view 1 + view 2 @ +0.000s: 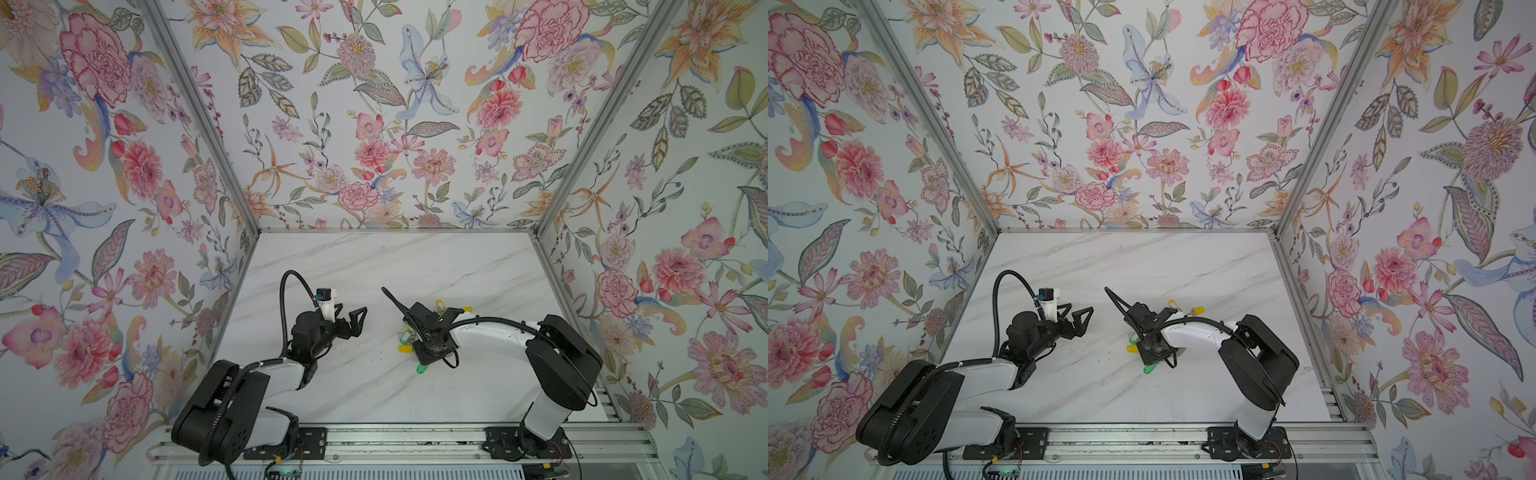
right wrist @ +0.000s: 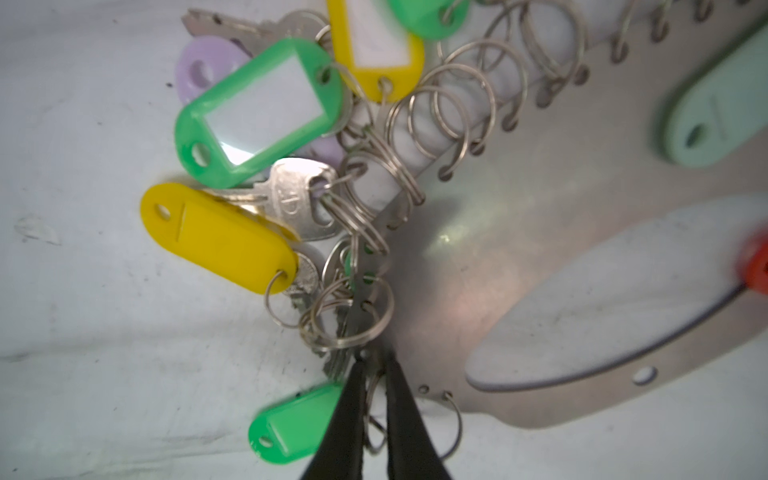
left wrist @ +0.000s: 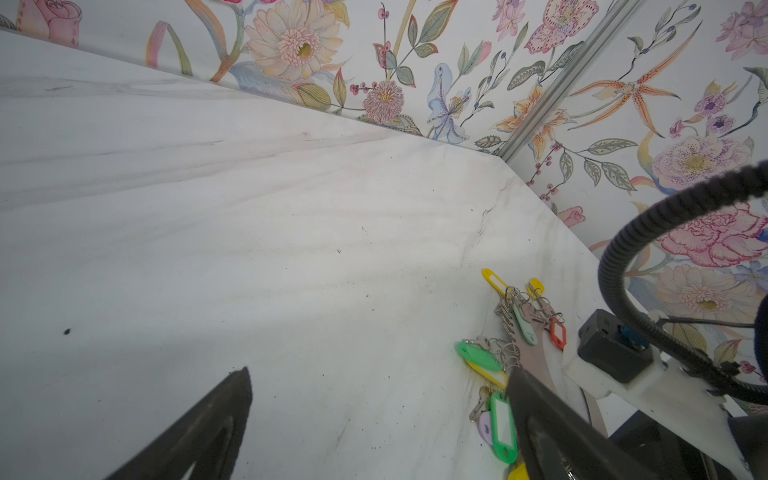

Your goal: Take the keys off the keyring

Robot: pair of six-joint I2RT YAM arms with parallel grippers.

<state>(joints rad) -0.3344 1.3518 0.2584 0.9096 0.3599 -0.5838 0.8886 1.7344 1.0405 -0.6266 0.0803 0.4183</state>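
- White marbled counter (image 1: 374,266), boxed in by flowered walls (image 1: 104,166).
- Left end effector (image 1: 351,316), on the left in both top views. Fingers spread wide with nothing between them, pointed toward the key cluster and well apart from it.
- Right end effector (image 2: 375,360), right of the middle, pointed down over the keyring's rim. Black fingers (image 2: 345,415) drawn almost together, leaving only a narrow slit. A small wire ring (image 2: 374,415) in that slit; whether it is firmly pinched, cannot tell.
- Keyring (image 2: 519,216), a flat grey metal hoop lying on the counter right of centre. Largely hidden under the right wrist in both top views. Big central hole, and small holes along the rim threaded with wire rings (image 2: 453,108).
- Keys (image 2: 299,199), silvery, bunched at one stretch of the hoop's rim. Hung on wire rings and resting on the counter.
- Green windowed tag (image 2: 257,112) and yellow windowed tag (image 2: 374,45), side by side above the keys in the right wrist view.
- Plain yellow tag (image 2: 216,237), lying partly over a key.
- Mint tag (image 2: 715,124), resting on the hoop's face.
- Plain green tag (image 2: 295,424), just beside the right fingers.
- Red-orange tag (image 2: 756,270), at the edge of the hoop's hole.
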